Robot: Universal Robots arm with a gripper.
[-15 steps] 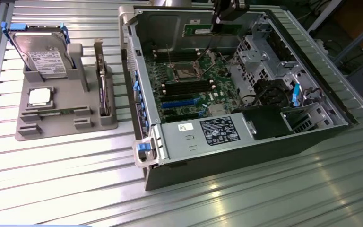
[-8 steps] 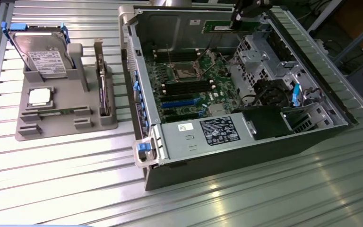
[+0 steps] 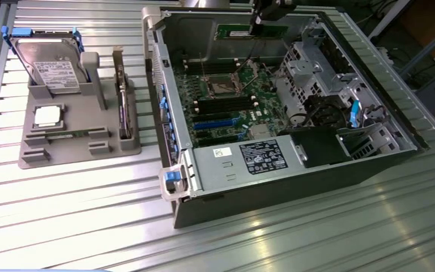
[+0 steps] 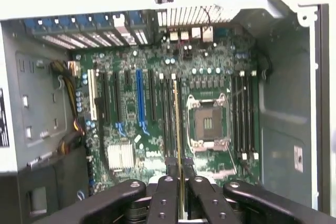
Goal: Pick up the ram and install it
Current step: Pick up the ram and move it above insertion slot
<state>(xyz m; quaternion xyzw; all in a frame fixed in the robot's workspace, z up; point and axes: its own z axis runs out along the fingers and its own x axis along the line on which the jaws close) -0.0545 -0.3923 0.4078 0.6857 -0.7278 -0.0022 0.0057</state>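
The tool (image 3: pixel 261 21) hangs at the far end of the open computer case (image 3: pixel 202 175), pointing straight down into it, so that the wrist view looks squarely onto the motherboard (image 4: pixel 136 124).

The case lies on its side on the ribbed metal tabletop (image 3: pixel 89 215) with its walls standing up all round the board. The tool is close to the far wall and above the rim. Inside, the drive cage and cables crowd the exterior view's right, and the power supply (image 3: pixel 240 161) fills the near end. The board's middle lies open, with the bare processor socket (image 4: pixel 207 124) flanked by long black memory slots (image 4: pixel 244 114).

The tool's fingers (image 4: pixel 167 192) are closed on the ram (image 3: pixel 251 31), pinching its upper edge. The green stick hangs level in the air, clear of the board. In the wrist view it is seen edge-on, running parallel to the slots just beside the socket.

On the exterior view's left, well apart from the tool, a gray holder (image 3: pixel 74 141) carries a hard drive (image 3: pixel 47 65) and a processor chip (image 3: pixel 47 115).
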